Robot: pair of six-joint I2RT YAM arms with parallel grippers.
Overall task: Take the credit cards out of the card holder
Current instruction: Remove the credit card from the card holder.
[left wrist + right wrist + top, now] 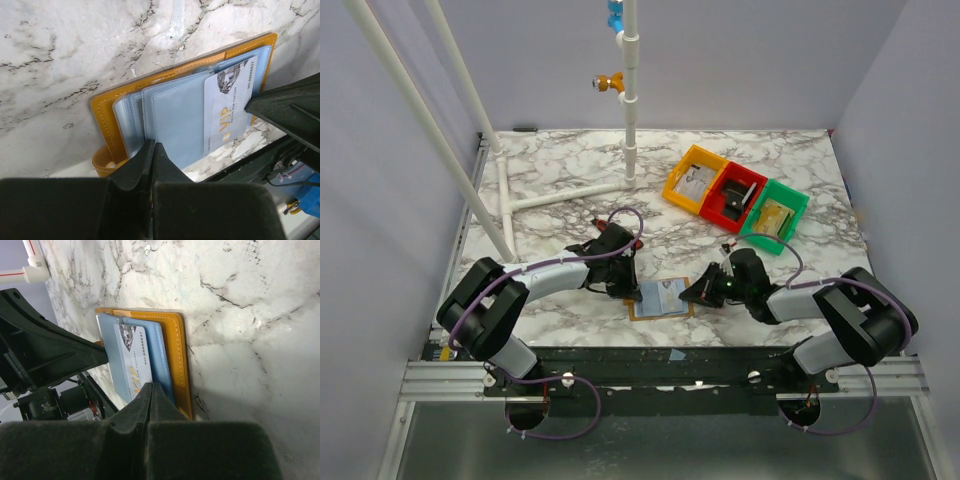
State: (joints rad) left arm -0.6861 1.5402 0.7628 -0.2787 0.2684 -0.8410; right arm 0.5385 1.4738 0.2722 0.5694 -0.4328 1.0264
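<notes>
The card holder (660, 297) lies open and flat near the table's front edge, mustard-brown (102, 115) with pale blue lining (175, 355). One pale credit card (229, 107) printed "VIP" shows on its right half (134, 362), partly out of a pocket. My left gripper (628, 290) is shut, its tips (153, 145) over the left blue pockets. From the other side my right gripper (692, 293) is shut too, tips (151, 386) at the card's near edge. Neither has anything between its fingers. I cannot tell whether the tips touch the holder.
Orange (695, 180), red (737, 195) and green (775, 215) bins stand at the back right with items inside. A white pipe frame (630, 120) rises at the back and left. The table's front edge (670, 345) runs just below the holder.
</notes>
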